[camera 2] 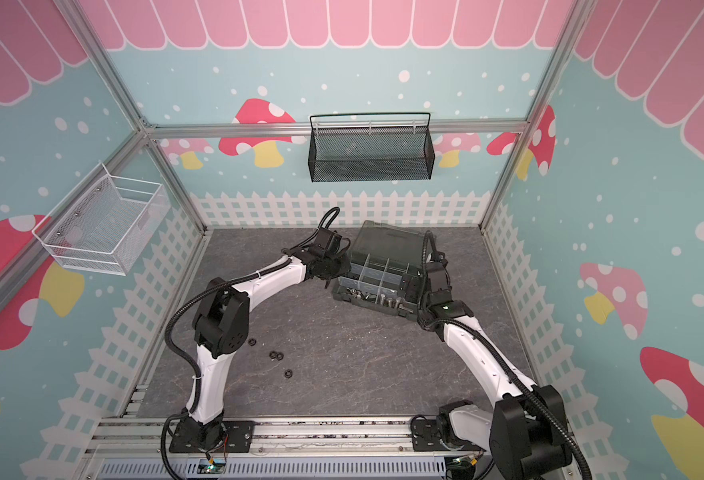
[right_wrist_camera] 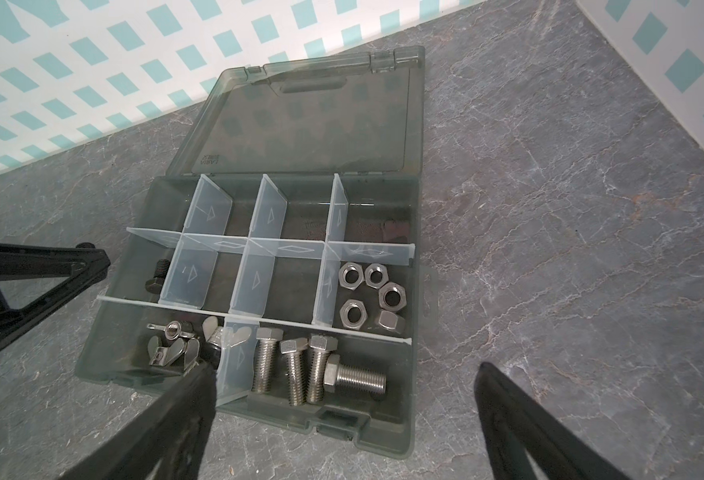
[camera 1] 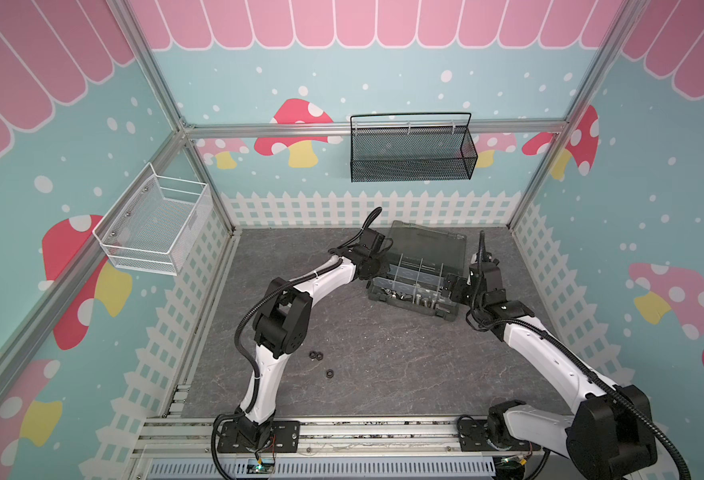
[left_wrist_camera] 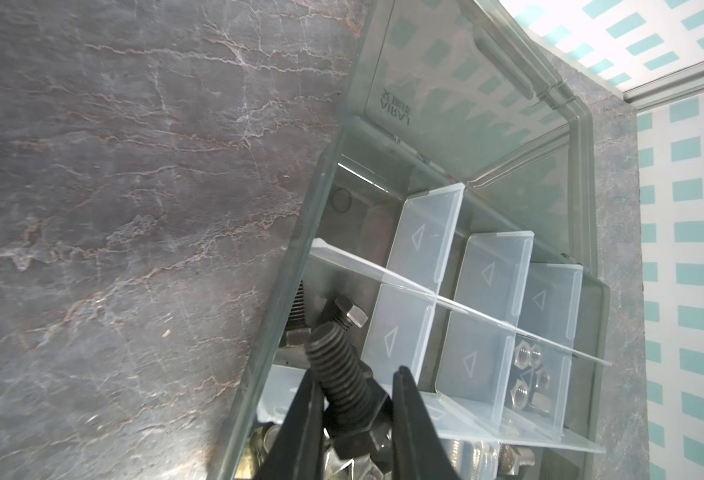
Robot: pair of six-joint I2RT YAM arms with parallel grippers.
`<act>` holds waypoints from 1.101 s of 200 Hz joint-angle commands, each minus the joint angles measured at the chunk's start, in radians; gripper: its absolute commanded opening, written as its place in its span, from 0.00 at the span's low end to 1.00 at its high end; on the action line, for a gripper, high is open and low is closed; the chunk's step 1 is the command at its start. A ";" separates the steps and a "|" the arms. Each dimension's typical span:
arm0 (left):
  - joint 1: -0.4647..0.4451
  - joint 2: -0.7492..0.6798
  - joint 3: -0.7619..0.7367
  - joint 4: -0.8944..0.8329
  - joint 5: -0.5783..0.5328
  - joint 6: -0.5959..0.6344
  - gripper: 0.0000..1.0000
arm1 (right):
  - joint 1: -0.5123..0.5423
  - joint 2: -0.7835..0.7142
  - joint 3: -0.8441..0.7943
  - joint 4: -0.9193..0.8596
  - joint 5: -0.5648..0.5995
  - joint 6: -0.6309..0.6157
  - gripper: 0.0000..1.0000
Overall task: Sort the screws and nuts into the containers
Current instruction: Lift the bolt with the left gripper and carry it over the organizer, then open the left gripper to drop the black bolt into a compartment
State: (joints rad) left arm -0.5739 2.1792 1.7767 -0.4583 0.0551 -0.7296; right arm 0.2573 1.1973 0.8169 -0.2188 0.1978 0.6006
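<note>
Black screw (left_wrist_camera: 344, 386) pinched in my left gripper (left_wrist_camera: 356, 374), poised over the organizer box (left_wrist_camera: 265, 332).

The jaws are nearly closed on the hex head, the shank sticking free. The screw's long axis runs crosswise to the fingers, tip pointing up, away from the box's left-end compartment, where another black screw (left_wrist_camera: 350, 316) lies, but I judge a plain release would do. The box sits toward the rear edge of the bench (camera 1: 383, 374), right of middle, lid open. My right gripper (right_wrist_camera: 344, 369) hangs wide open and empty over the silver screws (right_wrist_camera: 292, 370). Black nuts (camera 1: 315, 355) lie loose toward the bench's front-left corner, nearer the left arm.
</note>
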 commanded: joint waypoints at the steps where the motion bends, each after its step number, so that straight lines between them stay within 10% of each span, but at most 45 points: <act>1: -0.004 0.024 0.035 0.010 0.009 -0.005 0.24 | 0.009 -0.002 0.026 -0.020 0.023 0.014 0.98; 128: -0.012 -0.144 -0.045 0.019 -0.017 0.016 0.50 | 0.041 -0.001 0.043 -0.025 0.036 -0.007 0.98; 220: 0.016 -0.586 -0.492 0.133 -0.154 -0.029 1.00 | 0.191 0.040 0.115 -0.083 0.088 -0.042 0.98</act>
State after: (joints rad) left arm -0.5758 1.6741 1.3853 -0.3477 -0.0315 -0.7345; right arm 0.4072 1.2091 0.8921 -0.2687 0.2619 0.5766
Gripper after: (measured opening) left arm 0.994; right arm 0.981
